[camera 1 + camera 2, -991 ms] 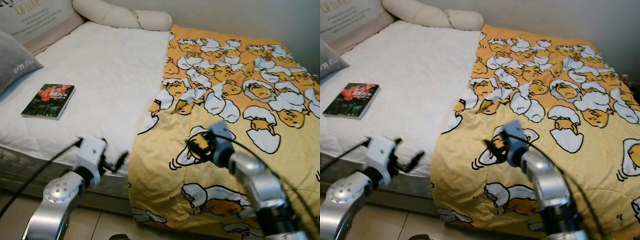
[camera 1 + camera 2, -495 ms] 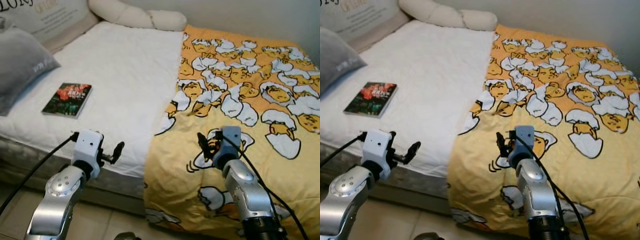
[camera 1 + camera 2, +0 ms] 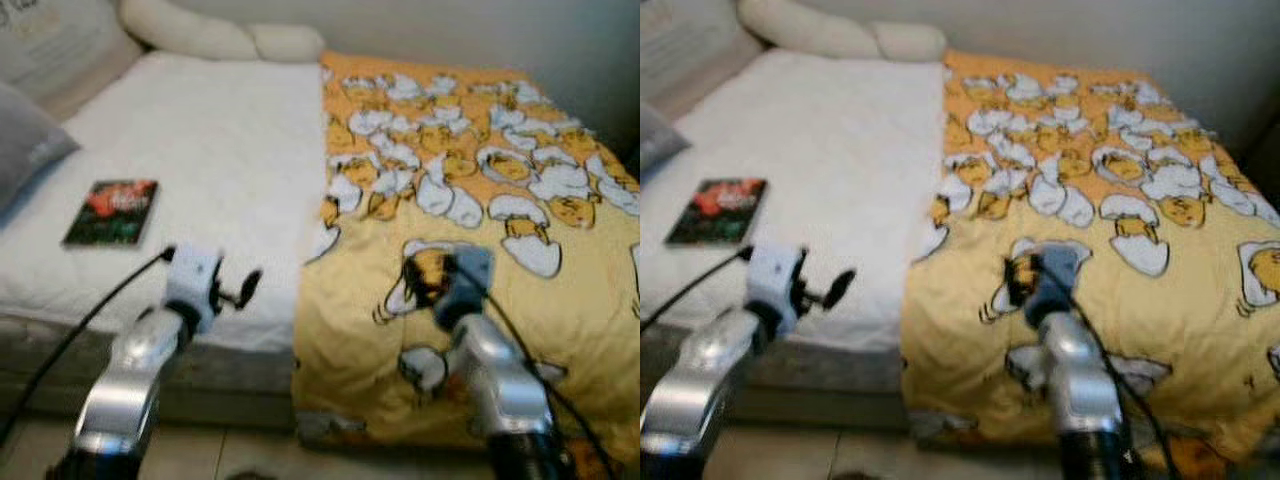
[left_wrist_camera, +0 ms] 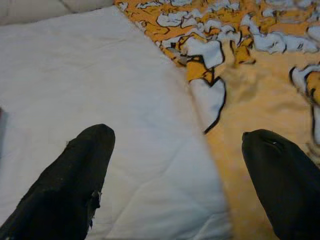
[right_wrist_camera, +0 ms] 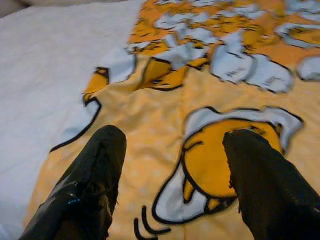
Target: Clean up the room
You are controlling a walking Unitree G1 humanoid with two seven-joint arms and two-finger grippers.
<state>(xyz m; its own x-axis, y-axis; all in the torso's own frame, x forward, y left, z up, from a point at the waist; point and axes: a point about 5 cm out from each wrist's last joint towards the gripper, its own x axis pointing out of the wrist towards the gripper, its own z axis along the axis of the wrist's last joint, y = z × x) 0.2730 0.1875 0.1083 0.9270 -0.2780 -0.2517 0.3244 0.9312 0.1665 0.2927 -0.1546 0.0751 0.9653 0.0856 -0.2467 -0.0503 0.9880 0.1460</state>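
Bedroom, head views blurred. White quilted mattress w/ yellow cartoon-print blanket spread over robot's right half of bed, edge running down middle and draping over front side toward tiled floor. Dark-covered book lying flat on bare mattress at left, well apart from blanket. Grey pillow at far left edge, near book; cream bolster cushions along head of bed by wall. Pale large cushion behind pillow, lettering too blurred to read.

Left gripper raised over front edge of mattress, just left of blanket's border, fingers spread wide apart, nothing between them. In left wrist view, black fingertips framing white mattress and blanket's edge w/ its egg-character print; gap bare of any object. Black cable trailing from left wrist down to lower left.

Right gripper poised over blanket near front of bed, above one cartoon figure, also parted wide and holding nothing. In right wrist view, fingertips either side of a yellow-and-white egg character on blanket; contact w/ fabric can't be told. Silver forearms of both arms angled up from bottom of head views.
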